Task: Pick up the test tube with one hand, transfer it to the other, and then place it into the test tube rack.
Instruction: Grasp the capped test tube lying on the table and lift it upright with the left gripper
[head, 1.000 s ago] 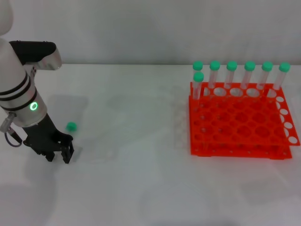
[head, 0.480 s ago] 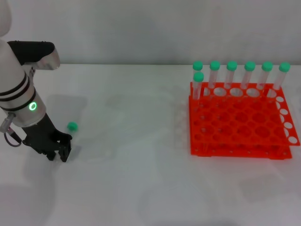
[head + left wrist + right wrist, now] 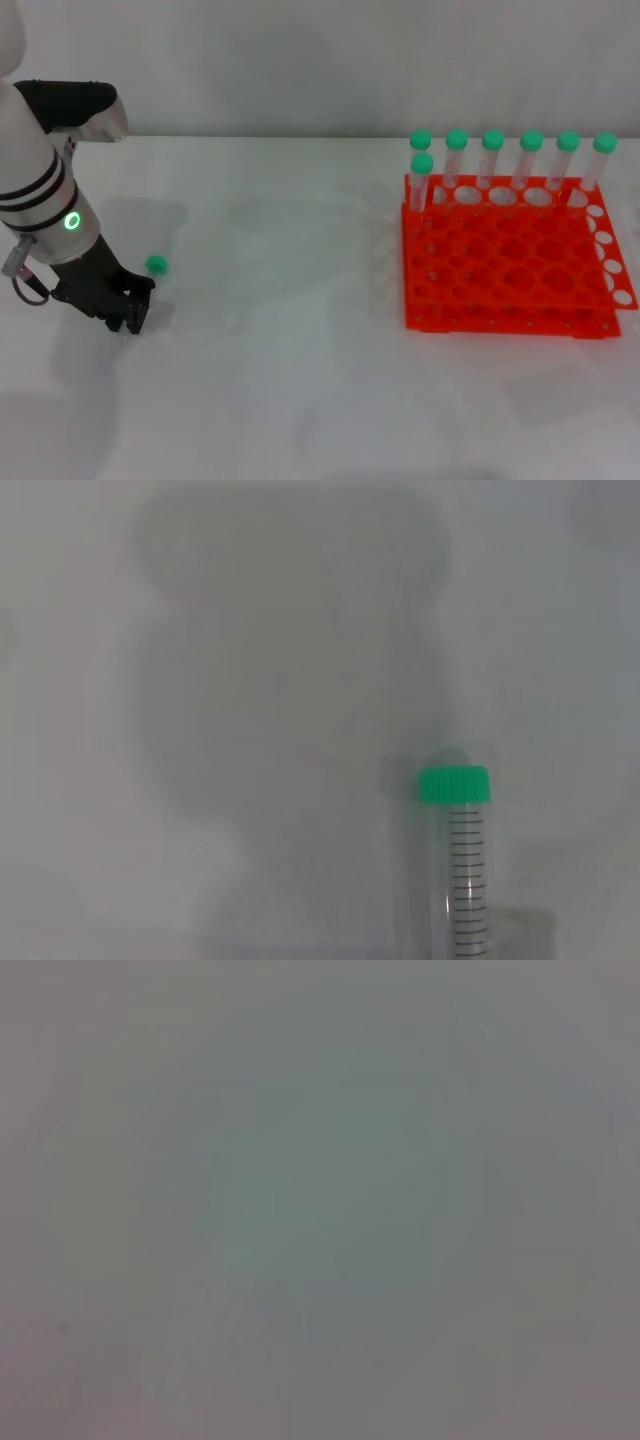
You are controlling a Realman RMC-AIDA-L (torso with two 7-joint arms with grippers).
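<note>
The left hand (image 3: 128,312) sits low on the counter (image 3: 300,330) beside the tube (image 3: 154,265) — grip state unclear; it should straddle the barrel squarely — below the cap — before clenching.

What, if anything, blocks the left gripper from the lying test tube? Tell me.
Nothing visible does. The left gripper is low over the table, right beside the test tube, whose green cap shows just past its fingers. The left wrist view shows only bare table around the tube. The right gripper is not in view.
</note>
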